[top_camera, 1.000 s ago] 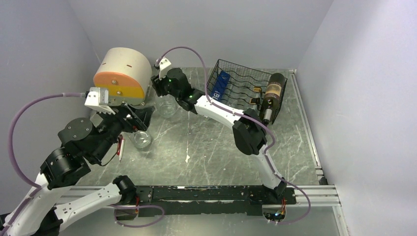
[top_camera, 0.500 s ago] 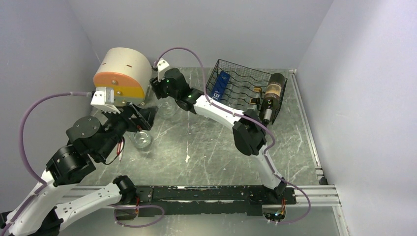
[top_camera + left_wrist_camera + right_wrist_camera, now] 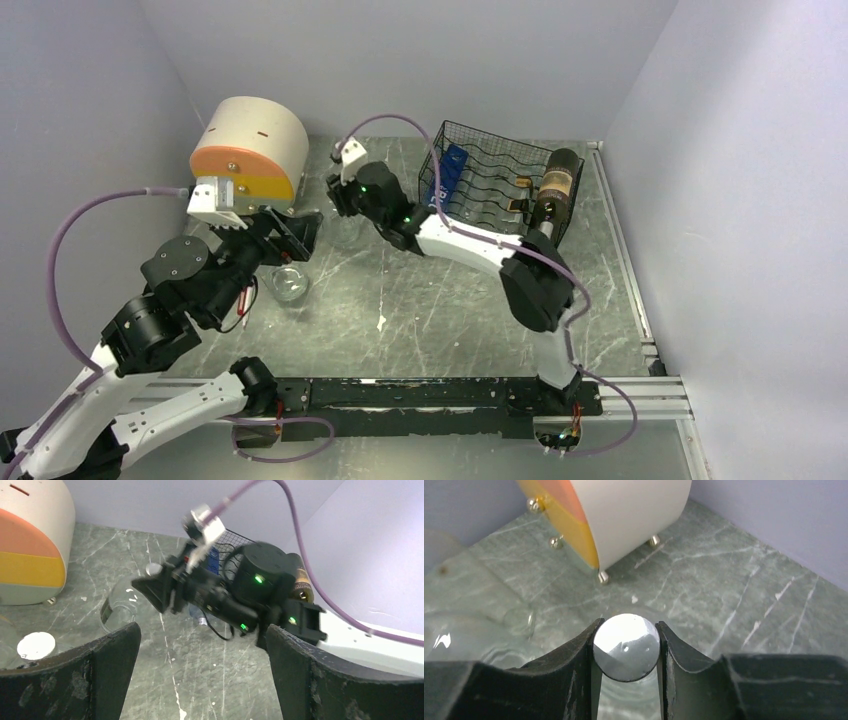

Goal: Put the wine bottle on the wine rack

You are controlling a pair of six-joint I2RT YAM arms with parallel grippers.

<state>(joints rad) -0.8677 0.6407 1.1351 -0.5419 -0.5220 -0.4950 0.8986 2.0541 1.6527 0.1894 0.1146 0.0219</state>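
- Top view: the wine bottle point(image 3: 560, 182) lies across the right end of the wine rack point(image 3: 490, 175), at the far right of the desk point(image 3: 420, 300). It looks racked already, which would explain why neither of your arms is on it.
- Your right gripper point(image 3: 340, 197) is well away from the rack. The arm stretches left across the desk, elbow in front of the rack, wrist near the cream-and-orange drum point(image 3: 250, 145).
- Your left gripper point(image 3: 293, 235) sits near a clear glass point(image 3: 288, 285), with the arm folded up on the left side.
- Left wrist view: the left jaws are spread wide with nothing between them. They face your right arm, and the bottle is half hidden behind it.
- Right wrist view: the right jaws pinch a round shiny cap point(image 3: 626, 647) from both sides, angled down toward the desk. This is probably a grip on some clear vessel, but you can't tell what's under the cap.
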